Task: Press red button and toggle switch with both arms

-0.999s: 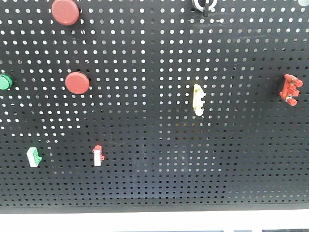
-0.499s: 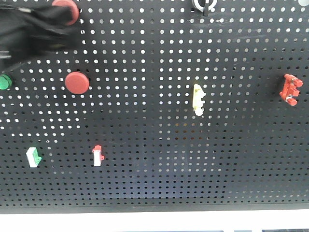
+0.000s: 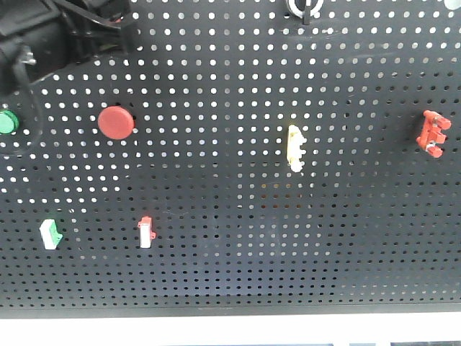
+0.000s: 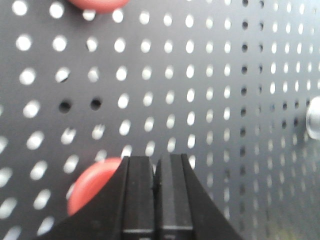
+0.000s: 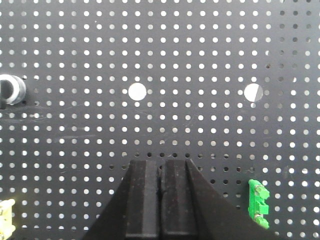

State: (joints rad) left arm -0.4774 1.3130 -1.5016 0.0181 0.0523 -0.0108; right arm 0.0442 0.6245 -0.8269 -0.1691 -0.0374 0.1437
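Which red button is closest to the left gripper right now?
The lower-left red button in the left wrist view, right beside the left gripper; the top red button sits apart at the frame's edge.

Left arm [image 3: 50, 36] blocks the top-left corner of the pegboard [image 3: 216, 288]; its middle is bare

Front view: the pegboard [image 3: 238, 216] is faced squarely from a moderate stand-off. Left wrist view: taken along the left pincer [image 4: 155, 162], the lens very near the board and slightly oblique. Right wrist view: taken along the right pincer [image 5: 161, 165], farther back, square-on. The black knob [image 5: 11, 90] and yellow switch [image 5: 5, 220] at its left edge are apparently shared with the front view.
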